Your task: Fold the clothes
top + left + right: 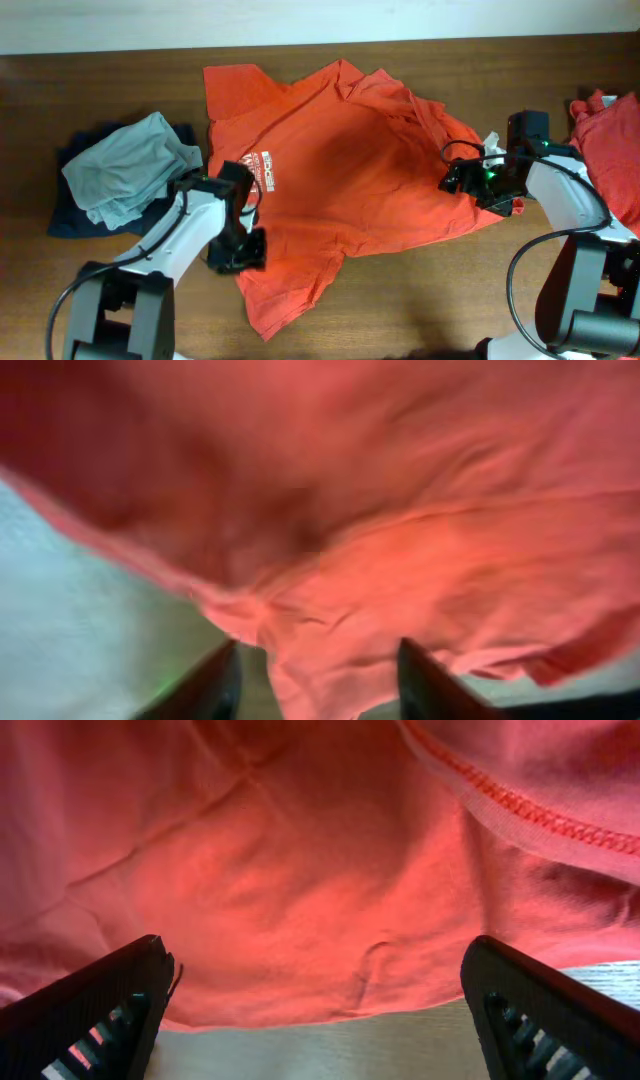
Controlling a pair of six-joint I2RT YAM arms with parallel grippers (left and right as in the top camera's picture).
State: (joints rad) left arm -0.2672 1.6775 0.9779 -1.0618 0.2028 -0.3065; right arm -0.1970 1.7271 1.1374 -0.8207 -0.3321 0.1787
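Right claw (315, 960) agape over T-shirt (300, 850)

Red-orange T-shirt (360, 170), white chest logo (262, 172), spread rumpled at desk (450, 300) centre; second red-orange shirt (610, 150) bunched at right edge.

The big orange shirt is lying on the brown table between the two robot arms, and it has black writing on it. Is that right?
Not quite. The writing on the orange shirt is white, not black, as the overhead view shows. The rest is right: the shirt lies on the brown table between the left arm and the right arm.
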